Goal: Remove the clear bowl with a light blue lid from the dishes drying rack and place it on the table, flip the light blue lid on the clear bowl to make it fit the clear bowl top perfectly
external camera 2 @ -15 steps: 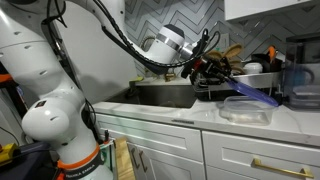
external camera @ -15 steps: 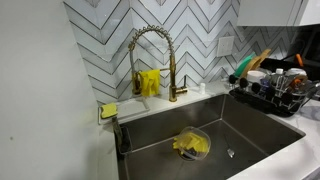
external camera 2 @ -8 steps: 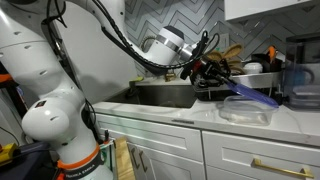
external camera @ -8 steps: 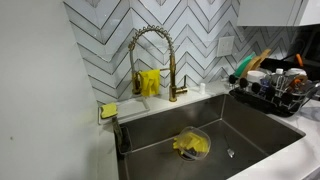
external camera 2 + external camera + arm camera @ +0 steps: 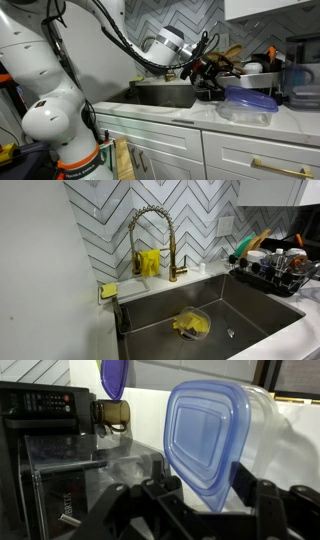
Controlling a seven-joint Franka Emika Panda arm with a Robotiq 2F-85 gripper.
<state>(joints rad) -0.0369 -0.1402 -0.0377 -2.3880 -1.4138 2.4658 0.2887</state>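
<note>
Light blue, the lid [image 5: 248, 97] is seen lying atop the clear bowl [image 5: 246, 113] on the counter [image 5: 170, 112], near the dishes drying rack [image 5: 270, 278]. The gripper [image 5: 212, 74] is parted, empty. The rim should be pressed evenly until seated.

The white counter [image 5: 180, 113] carries 1 lidded clear bowl [image 5: 248, 105] near the sink [image 5: 215, 315], and 1 black dish rack [image 5: 272, 276] beside it.

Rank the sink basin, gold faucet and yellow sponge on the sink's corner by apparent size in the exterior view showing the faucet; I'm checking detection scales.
1. sink basin
2. gold faucet
3. yellow sponge
</note>
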